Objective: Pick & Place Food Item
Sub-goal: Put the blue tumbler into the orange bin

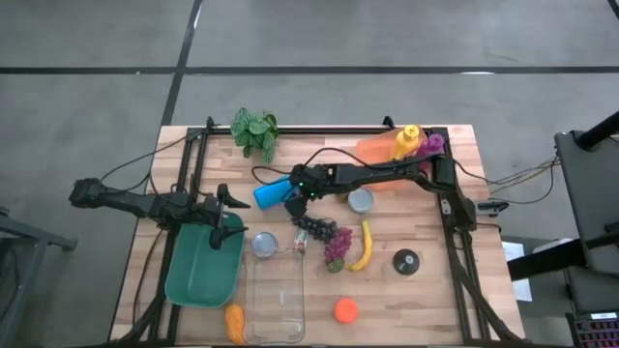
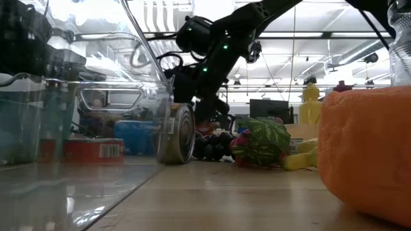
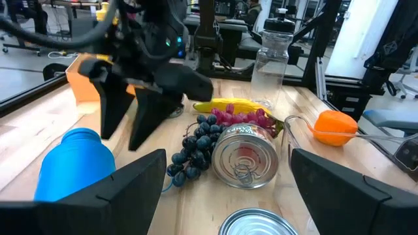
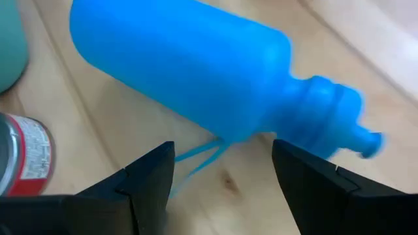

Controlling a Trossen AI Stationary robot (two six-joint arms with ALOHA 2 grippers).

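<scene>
A bunch of dark grapes (image 1: 314, 229) lies mid-table, next to a bunch of red-purple grapes, a green striped item and a yellow banana (image 1: 365, 246). A blue bottle (image 1: 272, 193) lies on its side. My right gripper (image 1: 296, 205) hangs open just above the table between the bottle and the grapes. In the right wrist view its fingers stand open (image 4: 222, 175) with the blue bottle (image 4: 196, 72) beyond them, untouched. My left gripper (image 1: 232, 213) waits open over the green bin (image 1: 198, 271), and its own view (image 3: 225, 179) looks at the grapes (image 3: 194, 149).
A tin can (image 1: 264, 244) lies beside a clear container (image 1: 276, 295); another can (image 1: 361, 201) stands near the right arm. An orange (image 1: 345, 309), a carrot-coloured piece (image 1: 234, 322), a black lid (image 1: 406, 261), leafy greens (image 1: 254, 131) and a yellow bottle (image 1: 407, 141) sit around.
</scene>
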